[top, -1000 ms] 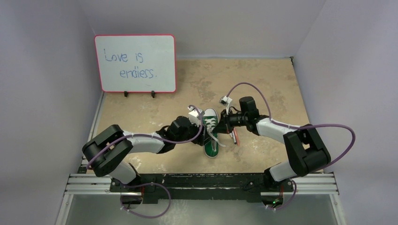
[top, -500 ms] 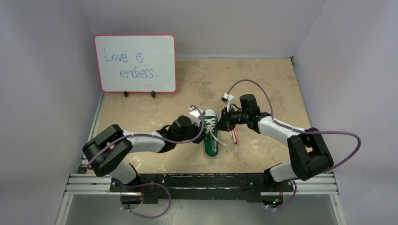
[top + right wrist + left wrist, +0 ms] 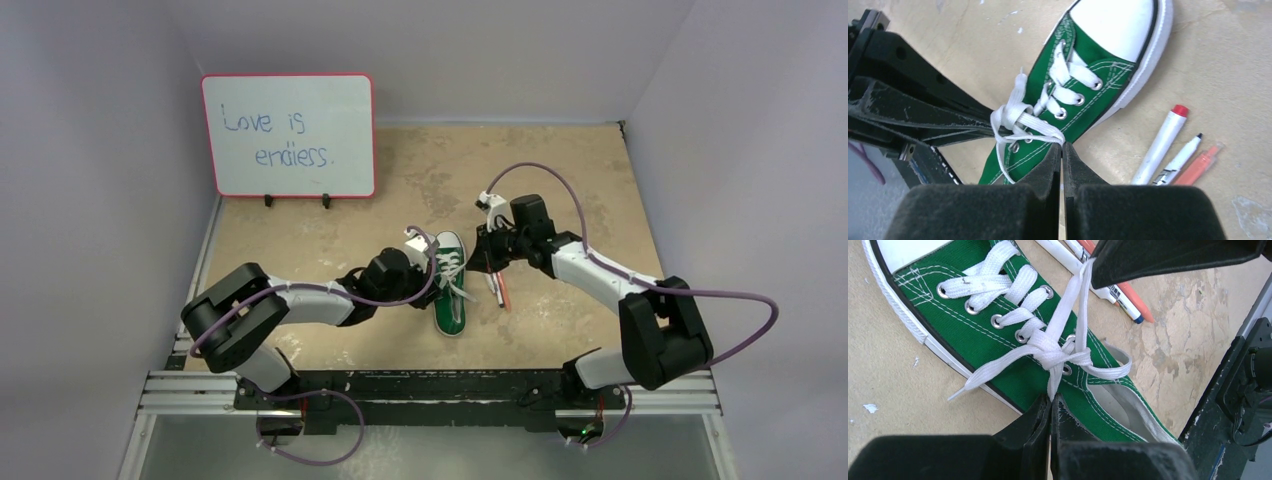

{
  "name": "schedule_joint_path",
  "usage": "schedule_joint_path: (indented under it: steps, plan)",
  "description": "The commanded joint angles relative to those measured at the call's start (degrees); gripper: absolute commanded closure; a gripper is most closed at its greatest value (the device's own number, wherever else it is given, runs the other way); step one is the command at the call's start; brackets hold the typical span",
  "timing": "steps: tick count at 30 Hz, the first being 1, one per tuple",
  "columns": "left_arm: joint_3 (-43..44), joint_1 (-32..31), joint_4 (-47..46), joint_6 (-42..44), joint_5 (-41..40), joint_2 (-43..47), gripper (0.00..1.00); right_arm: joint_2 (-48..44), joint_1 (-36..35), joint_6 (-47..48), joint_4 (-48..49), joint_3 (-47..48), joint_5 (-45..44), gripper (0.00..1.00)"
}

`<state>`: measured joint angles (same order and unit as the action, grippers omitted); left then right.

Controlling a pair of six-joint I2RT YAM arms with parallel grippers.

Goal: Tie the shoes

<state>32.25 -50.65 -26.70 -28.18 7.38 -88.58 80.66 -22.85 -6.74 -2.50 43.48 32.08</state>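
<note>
The green shoe [image 3: 450, 312] lies mid-table, its white toe cap pointing away from the arm bases. Its white laces [image 3: 1050, 352] cross in a knot over the upper eyelets. My left gripper [image 3: 1052, 399] is shut on a lace strand coming out of that knot, on the shoe's left side [image 3: 430, 283]. My right gripper [image 3: 1062, 145] is shut on a lace loop on the shoe's right side [image 3: 481, 262], and the loop runs taut from the knot to its tips. One free lace end [image 3: 955, 395] trails over the sole onto the table.
Three pens [image 3: 1168, 150], white and orange, lie right of the shoe, under the right gripper [image 3: 498, 290]. A whiteboard [image 3: 288, 135] with writing stands at the back left. Walls enclose the table on three sides.
My left gripper has closed onto the lace strand beside the knot. My right gripper has drawn slightly back and to the right, pulling its loop tighter.
</note>
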Motion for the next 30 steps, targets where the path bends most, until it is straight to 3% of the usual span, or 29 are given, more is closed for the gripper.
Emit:
schedule_joint_path:
  steps: [1,9,20,30]
  plan:
    - [-1.11,-0.23,-3.50,-2.27,2.45,-0.98,1.00,0.87,0.20,-1.67,-3.58,2.94,-4.87,1.00]
    - [-2.36,-0.23,-2.54,-3.70,2.49,-1.16,1.00,-0.26,1.70,-6.39,-0.41,-0.21,-8.98,1.00]
    - [-2.73,-0.21,-0.66,-4.29,1.83,-1.18,1.00,5.37,7.25,-12.03,3.67,2.55,-4.60,1.00]
    - [-4.47,-0.24,0.99,-5.59,0.92,-1.79,1.00,8.35,10.26,-11.00,6.55,2.99,-2.58,1.00]
